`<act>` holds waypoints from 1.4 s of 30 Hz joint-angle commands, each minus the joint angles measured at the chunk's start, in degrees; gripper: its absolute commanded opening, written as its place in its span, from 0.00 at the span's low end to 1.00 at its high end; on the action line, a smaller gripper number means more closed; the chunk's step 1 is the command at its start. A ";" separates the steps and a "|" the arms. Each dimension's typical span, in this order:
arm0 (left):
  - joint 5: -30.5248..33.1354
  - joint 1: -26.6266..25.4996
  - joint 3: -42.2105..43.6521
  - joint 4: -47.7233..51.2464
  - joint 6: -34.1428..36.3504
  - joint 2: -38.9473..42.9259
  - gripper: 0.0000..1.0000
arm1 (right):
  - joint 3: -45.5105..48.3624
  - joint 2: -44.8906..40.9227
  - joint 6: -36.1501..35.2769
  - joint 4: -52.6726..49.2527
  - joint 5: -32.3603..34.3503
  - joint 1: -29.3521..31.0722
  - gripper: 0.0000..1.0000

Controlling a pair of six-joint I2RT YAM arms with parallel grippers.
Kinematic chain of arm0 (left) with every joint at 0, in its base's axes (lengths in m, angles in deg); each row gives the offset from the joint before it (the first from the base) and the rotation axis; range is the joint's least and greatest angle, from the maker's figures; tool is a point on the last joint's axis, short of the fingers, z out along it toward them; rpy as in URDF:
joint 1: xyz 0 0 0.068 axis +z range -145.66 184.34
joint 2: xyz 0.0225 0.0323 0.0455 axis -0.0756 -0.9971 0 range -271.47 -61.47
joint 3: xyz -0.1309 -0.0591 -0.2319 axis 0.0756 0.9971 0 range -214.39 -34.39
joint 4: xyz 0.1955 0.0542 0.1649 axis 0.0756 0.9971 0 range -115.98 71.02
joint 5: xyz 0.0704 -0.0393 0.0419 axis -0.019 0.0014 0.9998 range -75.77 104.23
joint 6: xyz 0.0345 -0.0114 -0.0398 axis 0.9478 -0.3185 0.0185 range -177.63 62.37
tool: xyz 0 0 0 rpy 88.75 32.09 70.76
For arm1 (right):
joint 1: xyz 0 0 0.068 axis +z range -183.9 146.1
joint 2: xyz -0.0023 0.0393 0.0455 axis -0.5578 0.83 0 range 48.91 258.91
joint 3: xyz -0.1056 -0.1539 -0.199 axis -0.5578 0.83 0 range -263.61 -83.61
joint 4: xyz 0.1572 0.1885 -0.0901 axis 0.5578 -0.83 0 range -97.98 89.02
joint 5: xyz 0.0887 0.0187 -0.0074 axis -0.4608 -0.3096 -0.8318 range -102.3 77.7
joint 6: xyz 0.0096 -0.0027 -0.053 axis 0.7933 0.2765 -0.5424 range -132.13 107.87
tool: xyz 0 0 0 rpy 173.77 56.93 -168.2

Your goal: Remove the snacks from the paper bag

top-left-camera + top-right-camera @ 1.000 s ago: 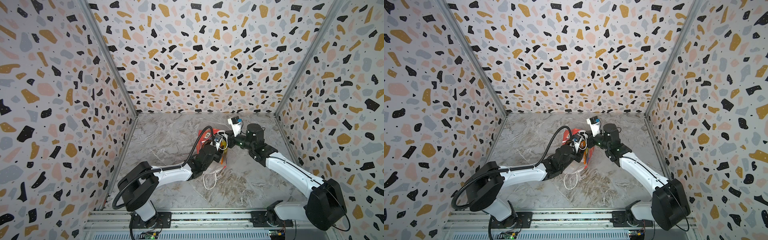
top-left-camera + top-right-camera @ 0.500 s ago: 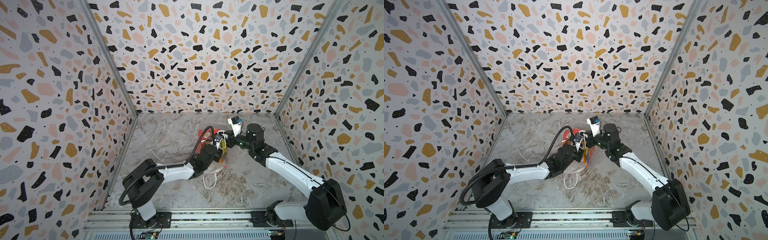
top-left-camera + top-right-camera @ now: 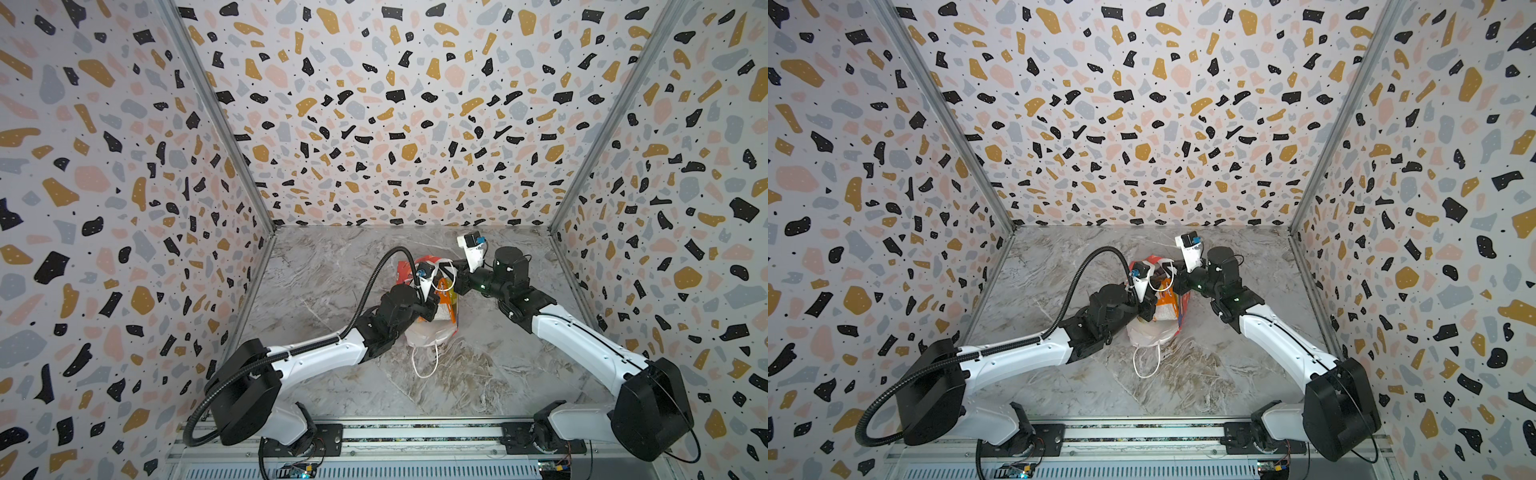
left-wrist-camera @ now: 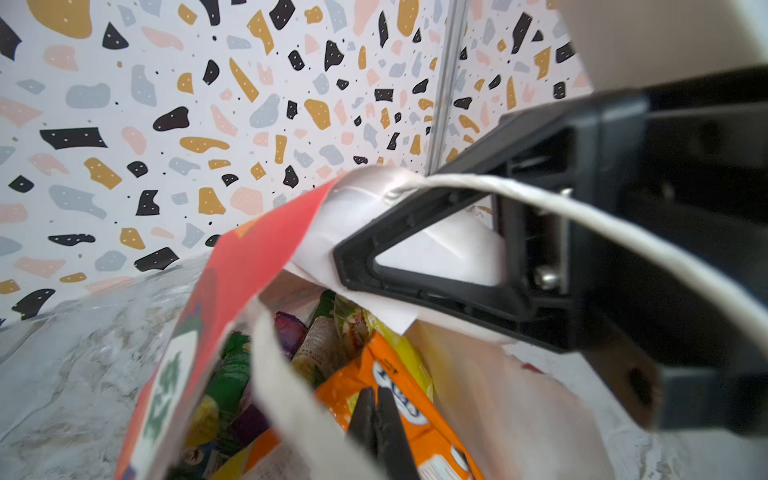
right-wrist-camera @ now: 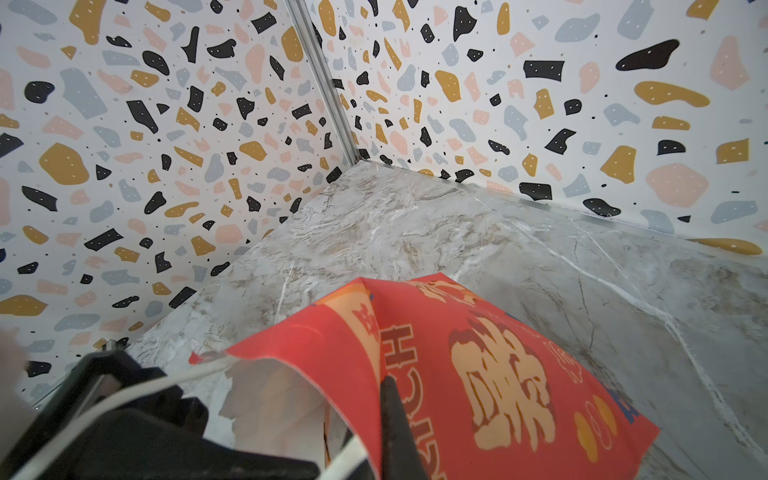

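The red paper bag (image 3: pixel 428 334) (image 3: pixel 1150 330) stands mid-table, its mouth held wide. My right gripper (image 3: pixel 455 282) (image 5: pixel 386 390) is shut on the bag's rim, one finger against the red outer wall (image 5: pixel 498 374) with gold characters. My left gripper (image 3: pixel 434 305) (image 4: pixel 376 409) reaches into the mouth and is shut on an orange snack packet (image 4: pixel 399 374) (image 3: pixel 1165 305). Deeper in the bag lie green (image 4: pixel 228 374), purple (image 4: pixel 291 332) and yellow-green (image 4: pixel 349 324) snacks. One white cord handle (image 4: pixel 540 199) drapes over the right gripper's finger.
The bag's other cord handle (image 3: pixel 424 361) trails on the marble table toward the front. Terrazzo-patterned walls (image 3: pixel 374 124) enclose the table on three sides. A metal rail (image 3: pixel 415 432) with both arm bases runs along the front edge.
My left gripper's jaws have closed inside the bag mouth on the orange packet. The right gripper has kept its hold on the rim without moving.
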 commanded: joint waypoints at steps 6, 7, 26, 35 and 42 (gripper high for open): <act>-3.47 0.24 5.94 -1.38 1.68 9.88 0.00 | -2.30 -1.55 1.30 2.11 1.27 -1.27 0.00; -3.66 0.25 5.72 -0.67 2.09 10.10 0.00 | -2.38 -1.46 1.44 2.22 1.26 -1.38 0.00; -5.07 0.26 -4.75 1.06 -2.31 -5.96 0.58 | -2.18 -1.29 2.51 2.60 0.19 -1.49 0.00; 0.23 0.24 -7.51 1.02 -4.84 -11.40 0.62 | -1.73 -1.50 2.73 3.09 -0.14 -1.49 0.00; 3.89 0.27 -8.77 0.47 -4.87 -15.13 0.50 | -1.68 -1.64 2.80 3.27 -0.68 -1.50 0.00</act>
